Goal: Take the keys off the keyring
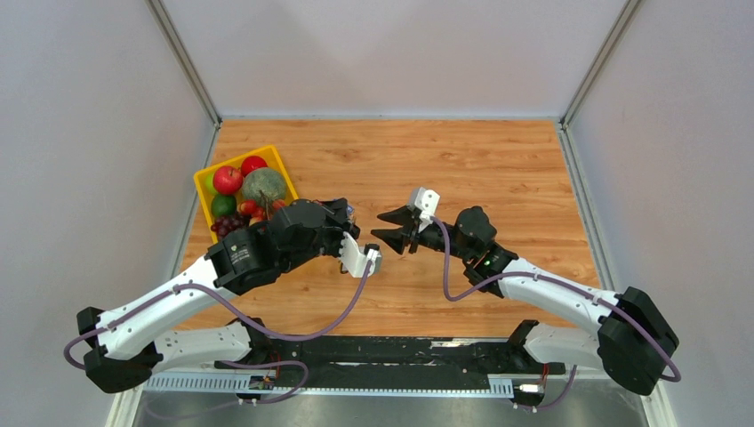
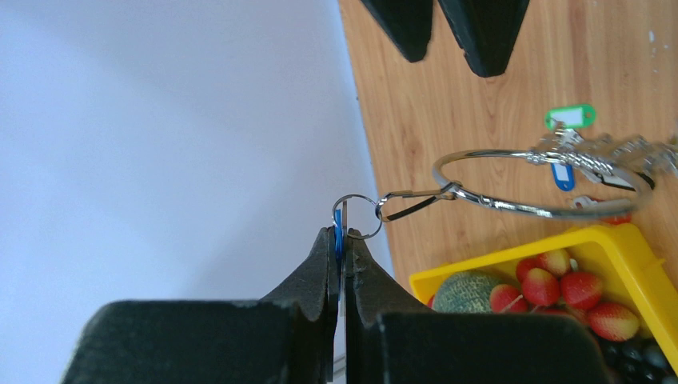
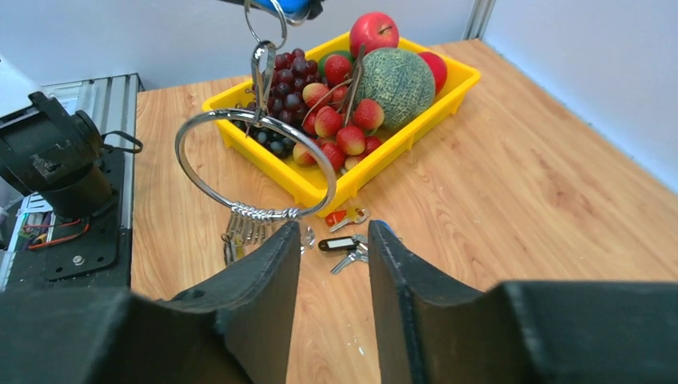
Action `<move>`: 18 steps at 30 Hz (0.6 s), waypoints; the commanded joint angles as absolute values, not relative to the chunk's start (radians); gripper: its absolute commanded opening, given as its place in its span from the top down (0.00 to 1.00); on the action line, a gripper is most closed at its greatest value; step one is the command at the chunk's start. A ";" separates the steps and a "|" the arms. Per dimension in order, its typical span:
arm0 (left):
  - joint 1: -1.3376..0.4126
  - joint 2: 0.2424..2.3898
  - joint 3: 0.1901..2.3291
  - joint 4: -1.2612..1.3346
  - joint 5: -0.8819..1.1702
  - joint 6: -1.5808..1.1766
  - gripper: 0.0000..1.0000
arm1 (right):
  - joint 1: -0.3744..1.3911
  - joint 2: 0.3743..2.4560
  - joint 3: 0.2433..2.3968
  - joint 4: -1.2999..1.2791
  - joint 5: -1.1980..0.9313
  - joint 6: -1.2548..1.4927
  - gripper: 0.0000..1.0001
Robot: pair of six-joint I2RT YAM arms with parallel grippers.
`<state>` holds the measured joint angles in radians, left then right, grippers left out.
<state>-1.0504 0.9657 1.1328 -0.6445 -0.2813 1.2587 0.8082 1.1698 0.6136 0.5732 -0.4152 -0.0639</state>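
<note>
My left gripper is shut on a blue key tag and holds it in the air. A small ring and a clip link the tag to the silver keyring. The keyring hangs in the right wrist view with several keys bunched at its bottom. A green tag and a blue tag show by the ring. My right gripper is open and empty, just short of the ring's lower edge. In the top view both grippers, left and right, face each other closely.
A yellow basket of fruit stands at the left, right behind the ring. Loose keys lie on the wood below: one with a black tag and a red one. The walls close in on three sides.
</note>
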 commanded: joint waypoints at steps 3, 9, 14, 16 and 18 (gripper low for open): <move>-1.055 0.960 1.120 -0.550 -0.231 1.305 1.00 | 0.805 1.245 0.648 0.693 -0.462 0.031 0.63; -1.056 0.957 1.108 -0.527 -0.200 1.315 1.00 | 0.806 1.265 0.651 0.759 -0.520 0.055 0.56; -1.055 0.959 1.106 -0.522 -0.184 1.315 1.00 | 0.806 1.263 0.673 0.761 -0.590 0.045 0.64; -1.056 0.960 1.105 -0.517 -0.175 1.314 1.00 | 0.806 1.272 0.690 0.747 -0.601 0.041 0.69; -1.055 0.962 1.105 -0.514 -0.170 1.313 1.00 | 0.806 1.278 0.704 0.745 -0.606 0.041 0.70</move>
